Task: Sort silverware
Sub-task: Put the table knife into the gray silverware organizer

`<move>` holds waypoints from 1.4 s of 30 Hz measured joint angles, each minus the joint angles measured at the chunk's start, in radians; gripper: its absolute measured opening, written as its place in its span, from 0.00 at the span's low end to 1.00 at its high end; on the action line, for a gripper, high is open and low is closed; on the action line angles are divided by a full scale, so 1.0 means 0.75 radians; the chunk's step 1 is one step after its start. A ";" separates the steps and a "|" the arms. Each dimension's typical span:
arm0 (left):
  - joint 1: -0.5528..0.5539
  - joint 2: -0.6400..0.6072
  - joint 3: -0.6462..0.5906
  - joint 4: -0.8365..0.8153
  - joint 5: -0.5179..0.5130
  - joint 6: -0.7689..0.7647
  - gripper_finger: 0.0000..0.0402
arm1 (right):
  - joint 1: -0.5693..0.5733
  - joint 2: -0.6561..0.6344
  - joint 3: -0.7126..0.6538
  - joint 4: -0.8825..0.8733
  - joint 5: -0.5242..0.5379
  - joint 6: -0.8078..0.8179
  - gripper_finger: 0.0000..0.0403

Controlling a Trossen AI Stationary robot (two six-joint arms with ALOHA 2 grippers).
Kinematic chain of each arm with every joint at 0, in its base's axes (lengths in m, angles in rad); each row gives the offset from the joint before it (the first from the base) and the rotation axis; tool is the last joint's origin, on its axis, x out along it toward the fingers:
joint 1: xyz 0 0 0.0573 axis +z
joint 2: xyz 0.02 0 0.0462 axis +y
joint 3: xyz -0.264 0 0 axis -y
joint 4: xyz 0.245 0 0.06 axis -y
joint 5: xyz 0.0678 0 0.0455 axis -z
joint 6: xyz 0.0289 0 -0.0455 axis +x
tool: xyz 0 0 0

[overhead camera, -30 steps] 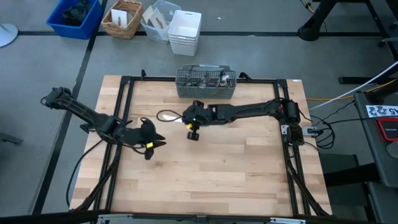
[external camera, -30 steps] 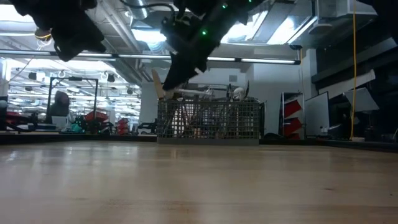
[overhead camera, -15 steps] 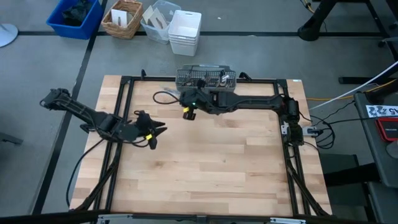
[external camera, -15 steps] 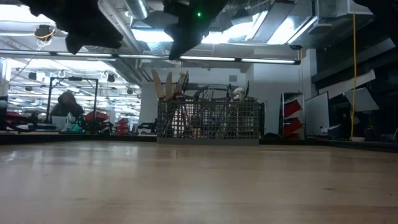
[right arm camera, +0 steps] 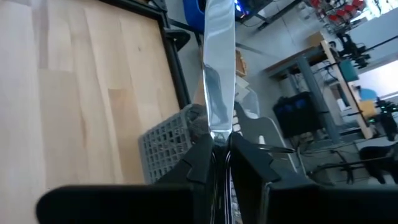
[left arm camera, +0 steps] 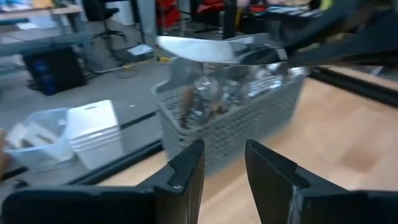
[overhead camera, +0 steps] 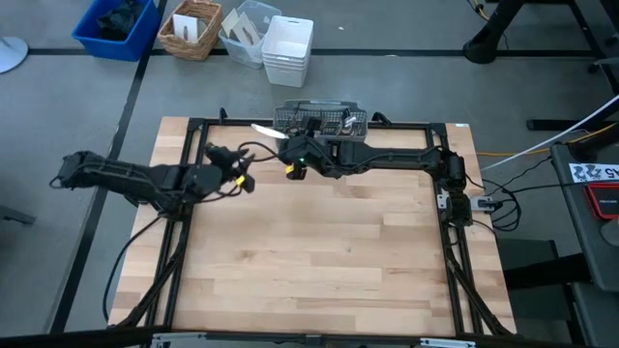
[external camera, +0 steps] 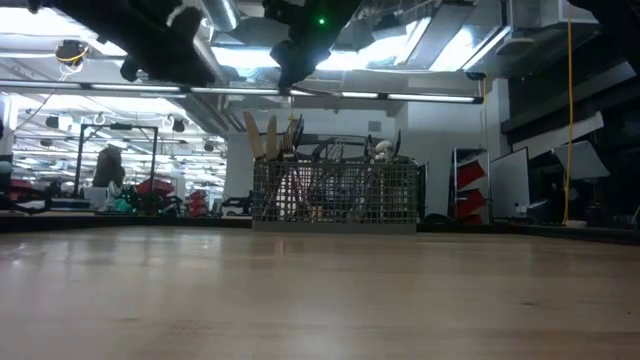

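- Gripping a table knife (right arm camera: 219, 68), the right gripper (overhead camera: 293, 164) is clamped, blade pointed toward ten o'clock.
- The left gripper (overhead camera: 242, 174), jaws apart, is held well short of the blade tip, at seven o'clock.

— Anything hidden or unclear?
— Knife (right arm camera: 219, 68) handle buried between right gripper (right arm camera: 221, 163) fingers; blade tip cut off by the frame edge. Caddy (left arm camera: 239, 124) contents blurred into a silver tangle, forks and spoons indistinguishable.
— And from table height?
— Both arms cropped at the top edge, grippers dark against ceiling glare.
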 joint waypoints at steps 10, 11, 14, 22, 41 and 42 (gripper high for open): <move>0.174 0.000 0.000 0.002 0.000 0.221 0.27 | 0.000 0.000 0.000 0.000 0.023 -0.009 0.12; 0.181 0.000 0.000 0.006 0.000 0.229 0.27 | 0.000 0.000 0.000 0.000 0.023 -0.009 0.12; 0.192 -0.028 0.019 -0.017 0.058 0.232 0.27 | 0.000 0.000 0.000 0.001 0.023 -0.009 0.12; 0.254 -0.407 -0.072 -0.034 0.554 0.226 0.27 | 0.000 0.000 0.000 0.000 0.023 -0.010 0.12; 0.338 -0.551 -0.503 0.628 0.558 -0.251 0.37 | 0.002 0.001 0.000 0.000 0.019 -0.010 0.12; 0.354 -0.533 -0.503 0.628 0.552 -0.296 0.38 | 0.002 0.001 0.000 0.000 0.019 -0.010 0.12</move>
